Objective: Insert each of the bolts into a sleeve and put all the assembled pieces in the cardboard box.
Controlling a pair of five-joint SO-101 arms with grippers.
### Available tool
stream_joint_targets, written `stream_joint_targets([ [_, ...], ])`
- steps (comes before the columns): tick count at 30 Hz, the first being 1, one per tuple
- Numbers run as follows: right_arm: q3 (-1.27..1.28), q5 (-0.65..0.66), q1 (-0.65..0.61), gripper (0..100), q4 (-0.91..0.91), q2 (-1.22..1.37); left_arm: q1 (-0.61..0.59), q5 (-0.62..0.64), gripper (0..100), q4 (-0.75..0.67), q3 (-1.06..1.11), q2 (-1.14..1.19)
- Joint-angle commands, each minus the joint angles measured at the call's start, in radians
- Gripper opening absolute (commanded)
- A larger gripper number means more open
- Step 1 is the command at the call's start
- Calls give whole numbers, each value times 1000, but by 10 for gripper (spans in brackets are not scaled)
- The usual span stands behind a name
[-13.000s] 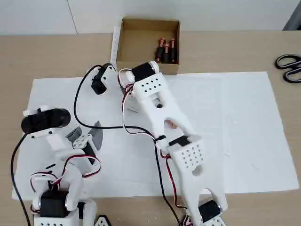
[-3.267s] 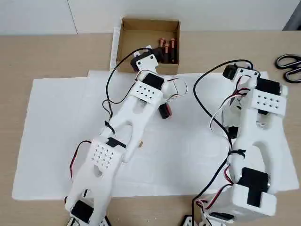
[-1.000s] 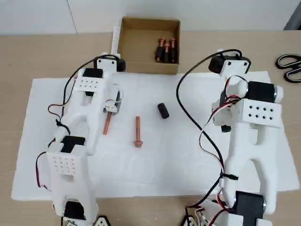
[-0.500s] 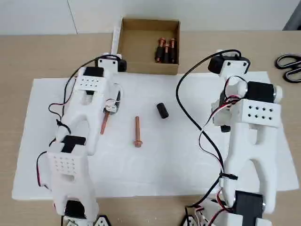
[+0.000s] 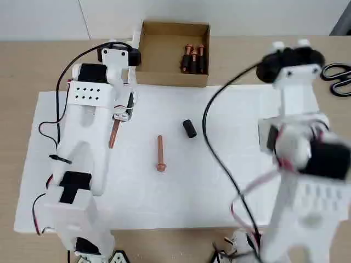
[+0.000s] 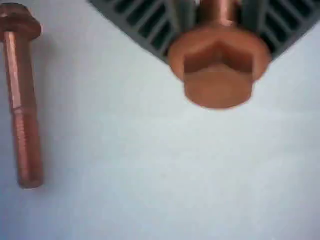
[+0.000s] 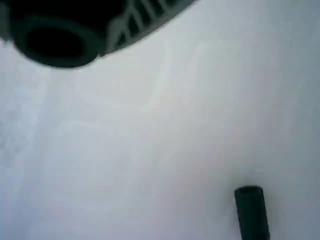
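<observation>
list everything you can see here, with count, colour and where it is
cardboard box: one, brown, on the table at the paper's far edge
assembled pieces: three, copper and black, inside the box
loose bolt: one, copper, lying mid-paper
held bolt: one, copper, in the left pincer
loose sleeve: one, black, on the paper near the loose bolt, apart from it
held sleeve: one, black, in the right pincer
paper: one sheet, white, spread on the table
scissors: one pair, black, table's edge
table: one, tan
left pincer: one, shut on the held bolt
right pincer: one, above the paper
</observation>
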Motion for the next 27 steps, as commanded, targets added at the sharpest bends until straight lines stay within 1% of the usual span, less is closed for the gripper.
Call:
stream_joint_targets([
  [1,43,2,-5,3,10,-179,5,0,6,23,-13,-110],
  [4,181,-2,-5,3,7,-305,15,0,6,23,12,-160],
  [7,348,2,-7,3,-50,-404,49,0,6,23,28,-215],
  [13,655,-6,-7,3,-366,-532,184,-2,6,23,51,-287],
  [16,763,-6,-21,3,-498,-570,222,-2,6,23,68,-295],
  [18,819,-6,-74,3,-558,-598,232,-2,6,23,73,-298],
  [22,948,-6,-222,4,-648,-679,227,2,6,23,73,-298],
  [25,1063,-6,-303,4,-730,-766,229,69,6,23,67,-299],
  [27,1140,-6,-337,4,-786,-834,233,80,6,23,61,-299],
])
